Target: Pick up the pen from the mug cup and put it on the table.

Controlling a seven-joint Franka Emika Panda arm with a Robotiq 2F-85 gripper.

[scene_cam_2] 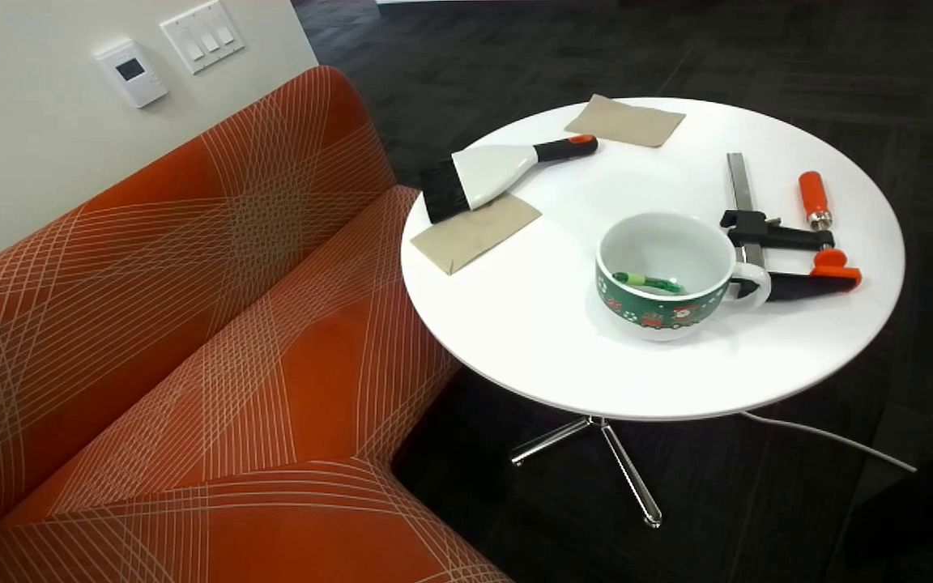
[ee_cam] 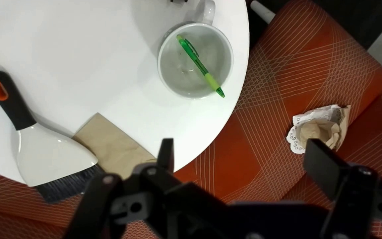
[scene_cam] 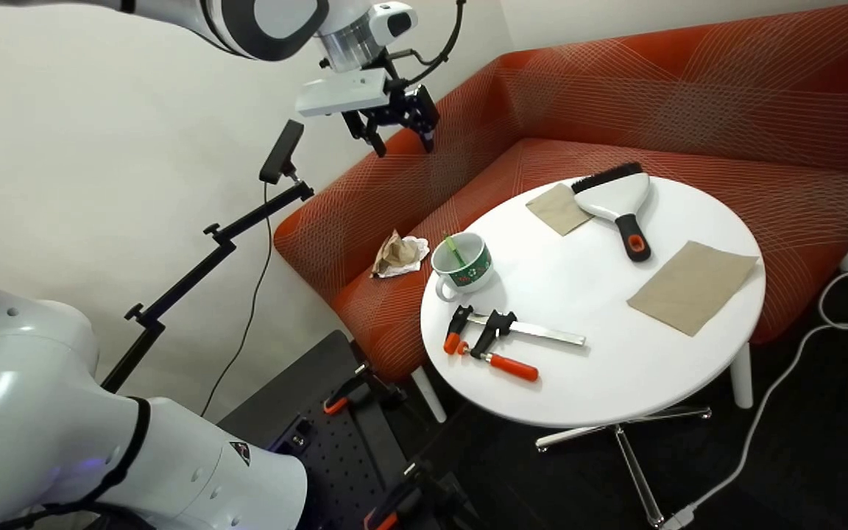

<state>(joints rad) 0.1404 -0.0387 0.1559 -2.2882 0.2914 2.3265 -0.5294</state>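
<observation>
The green pen (ee_cam: pixel 199 63) leans inside the mug cup (ee_cam: pixel 164 71), its light-green end reaching the rim in the wrist view. The pen also shows in both exterior views (scene_cam: pixel 455 250) (scene_cam_2: pixel 645 282). The mug, pale inside with a green patterned band outside, stands upright on the white round table (scene_cam: pixel 578 294); it shows in both exterior views (scene_cam: pixel 472 274) (scene_cam_2: pixel 665 312). My gripper (scene_cam: pixel 404 149) is open and empty, high above the sofa beyond the mug's side of the table. In the wrist view its fingers (ee_cam: pixel 239 142) are wide apart, with sofa and table edge below.
A clamp with orange handles (scene_cam: pixel 501 324) lies close to the mug's handle. A white brush with a black handle (scene_cam: pixel 615 199) lies on the table near two brown napkins (scene_cam: pixel 693 287) (scene_cam: pixel 558 209). A crumpled paper (scene_cam: pixel 398 255) rests on the red-orange sofa (scene_cam: pixel 652 103).
</observation>
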